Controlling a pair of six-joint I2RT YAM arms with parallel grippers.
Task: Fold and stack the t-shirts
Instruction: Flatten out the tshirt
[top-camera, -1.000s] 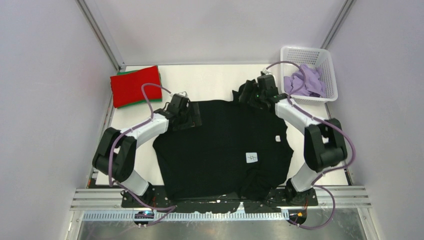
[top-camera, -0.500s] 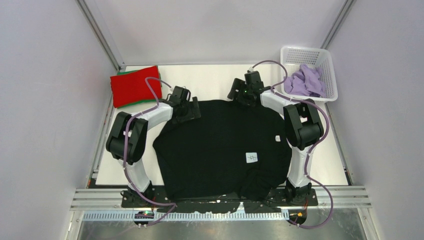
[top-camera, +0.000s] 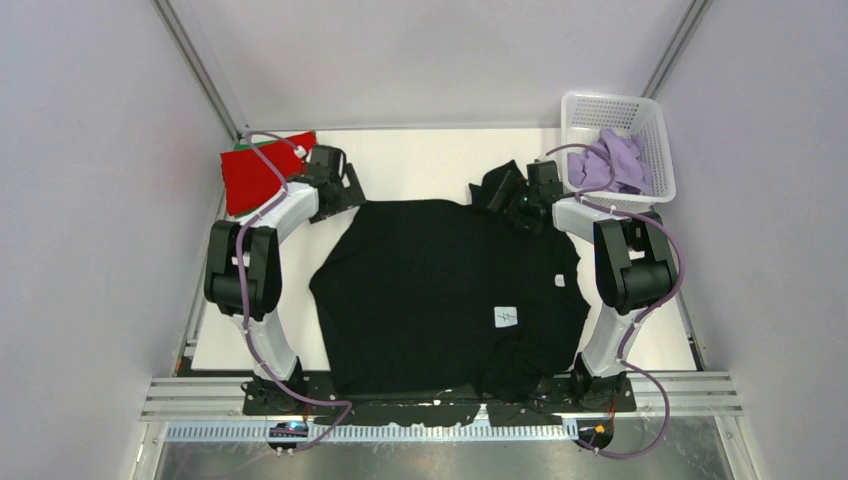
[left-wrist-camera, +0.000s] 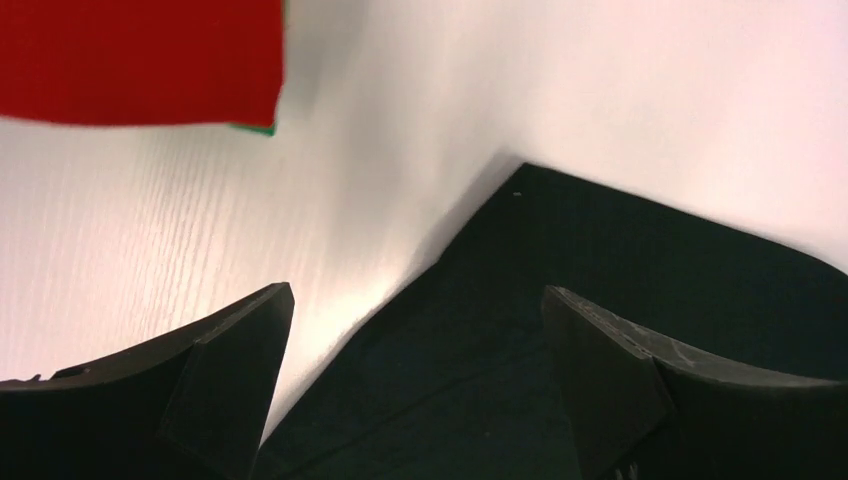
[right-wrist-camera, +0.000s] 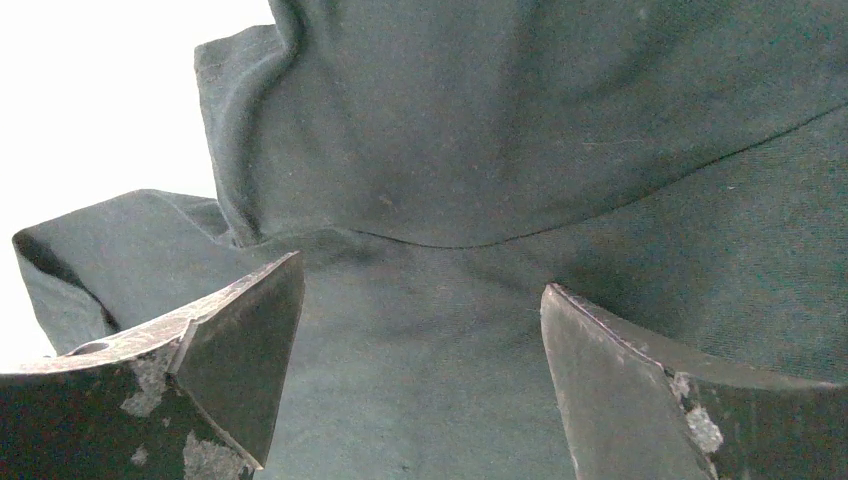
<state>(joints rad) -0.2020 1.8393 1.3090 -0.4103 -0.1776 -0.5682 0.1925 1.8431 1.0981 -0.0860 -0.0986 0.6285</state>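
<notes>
Ideally each arm would pinch a far corner of the black shirt (top-camera: 450, 290) squarely, catching both layers. Its flat left corner lies under the left gripper (left-wrist-camera: 415, 300), which gapes wide and holds nothing. Equally wide and empty, the right gripper (right-wrist-camera: 420, 275) hangs over the bunched, creased sleeve. Soft matte knit sprawls across the table (top-camera: 420, 160).

Bright, even overhead light washed the desk (top-camera: 420, 160) almost white. The black shirt (top-camera: 440, 290) lost fold detail from above. Wrist views were soft, with blown-out desk patches.
</notes>
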